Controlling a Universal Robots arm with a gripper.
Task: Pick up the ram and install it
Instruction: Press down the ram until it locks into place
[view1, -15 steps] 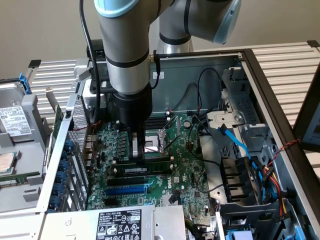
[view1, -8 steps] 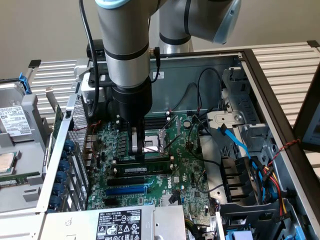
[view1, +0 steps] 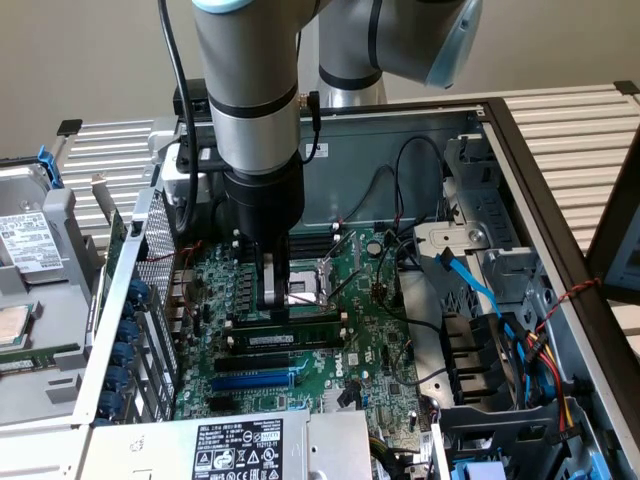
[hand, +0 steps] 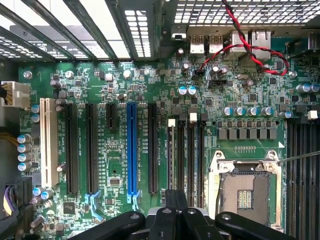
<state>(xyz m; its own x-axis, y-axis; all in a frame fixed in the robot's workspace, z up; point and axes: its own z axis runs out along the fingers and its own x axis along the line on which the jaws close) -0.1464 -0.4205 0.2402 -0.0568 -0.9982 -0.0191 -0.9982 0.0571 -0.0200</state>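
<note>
1. The gripper (view1: 272, 298) hangs straight down from the arm inside the open computer case (view1: 520, 160). Its tip is low over the motherboard (view1: 370, 340), at the edge of the CPU socket (view1: 318, 283).
2. I cannot tell whether the gripper is parted or closed. In the wrist view its dark body (hand: 176, 217) sits over the near ends of the narrow memory slots (hand: 186, 155), and nothing can be made out clamped in it.
3. The ram (view1: 285, 341) is a long green stick with a white label. It lies level along the memory slots, just in front of the gripper tip on the side away from the CPU socket.
4. Whether the ram is pushed fully home in its slot, or whether the gripper touches it, cannot be told.
5. A blue expansion slot (view1: 255, 380) runs parallel to the ram, further from the gripper, with black slots on either side of it.
6. A twisted red and black wire (hand: 250, 50) loops over the board near the rear ports.
7. A blue cable (view1: 468, 283) crosses the drive bay on the exterior view's right.
8. A hard drive (view1: 28, 240) lies outside the case on the exterior view's left.
</note>
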